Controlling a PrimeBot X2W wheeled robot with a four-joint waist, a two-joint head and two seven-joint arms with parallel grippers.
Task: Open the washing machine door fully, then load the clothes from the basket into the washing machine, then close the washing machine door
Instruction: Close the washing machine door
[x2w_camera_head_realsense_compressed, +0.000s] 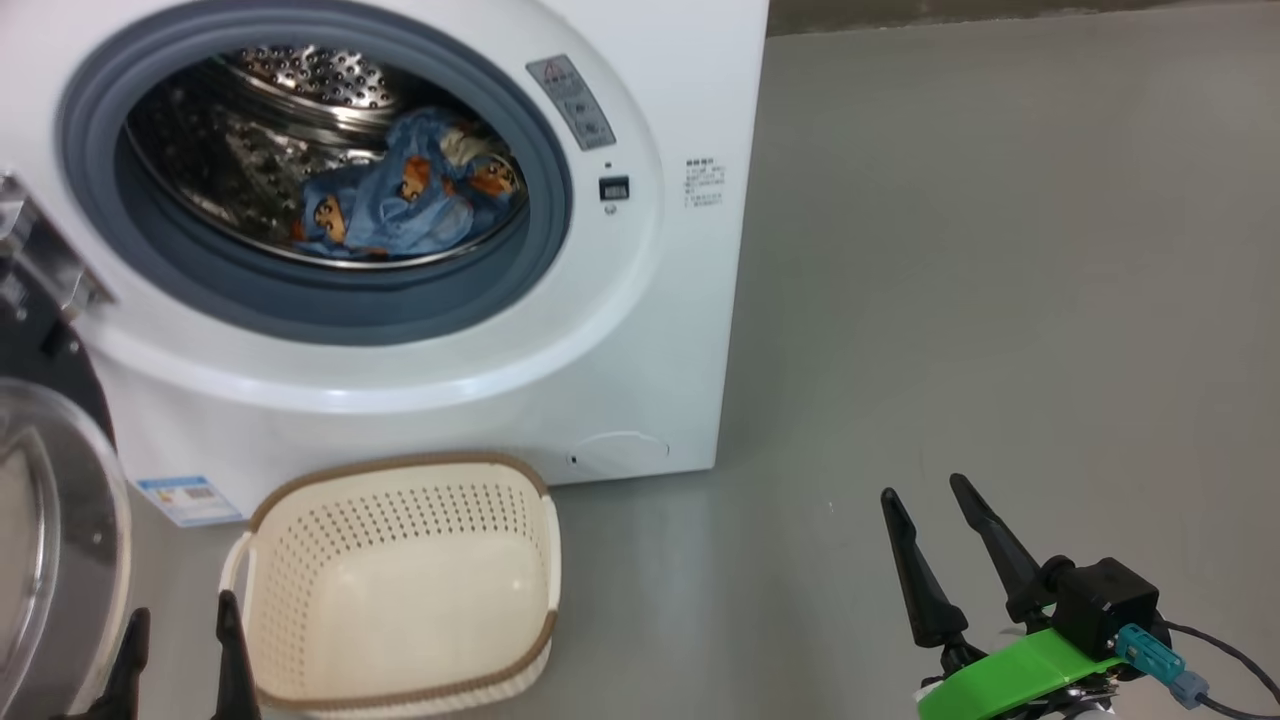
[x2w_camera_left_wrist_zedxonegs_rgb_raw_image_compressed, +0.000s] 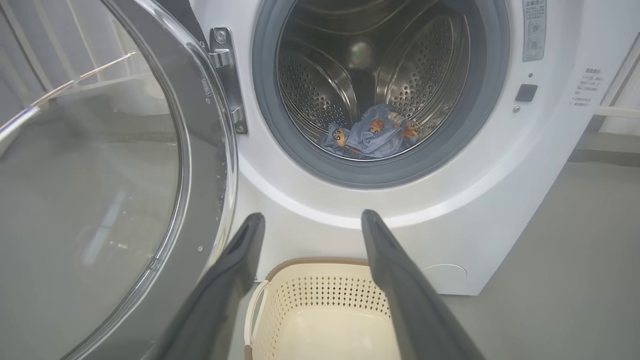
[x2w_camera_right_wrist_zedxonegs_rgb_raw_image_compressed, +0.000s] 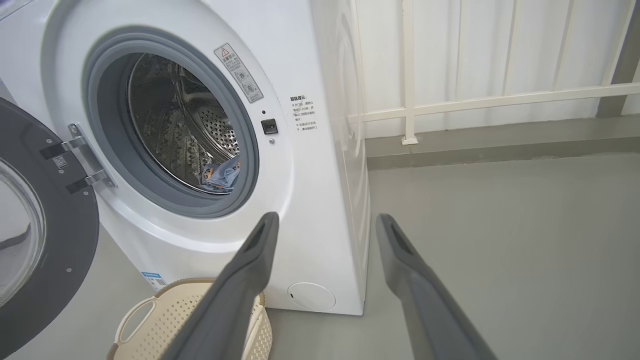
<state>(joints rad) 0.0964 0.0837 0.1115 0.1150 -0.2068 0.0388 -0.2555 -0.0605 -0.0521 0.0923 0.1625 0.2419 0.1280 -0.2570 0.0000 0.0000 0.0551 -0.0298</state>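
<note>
Since the light blue printed clothes (x2w_camera_head_realsense_compressed: 400, 200) lay in the big white washing machine (x2w_camera_head_realsense_compressed: 620, 330) and the cream perforated plastic basket (x2w_camera_head_realsense_compressed: 400, 505) stood empty just in front, closing seemed next. The round glossy black washing machine door (x2w_camera_head_realsense_compressed: 60, 380) hung open at near left, hinge line (x2w_camera_left_wrist_zedxonegs_rgb_raw_image_compressed: 227, 75) upright, glass bulge (x2w_camera_left_wrist_zedxonegs_rgb_raw_image_compressed: 90, 200) facing right. The left pincer (x2w_camera_head_realsense_compressed: 180, 640) and right pincer (x2w_camera_head_realsense_compressed: 928, 505) gaped, empty; pushing the door's free edge should swing it best.

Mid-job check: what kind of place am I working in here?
Probably a laundry or utility area, possibly a balcony: a white front-loading washing machine stands on a bare grey floor, a perforated laundry basket sits before it, and a white railing runs beyond it.
</note>
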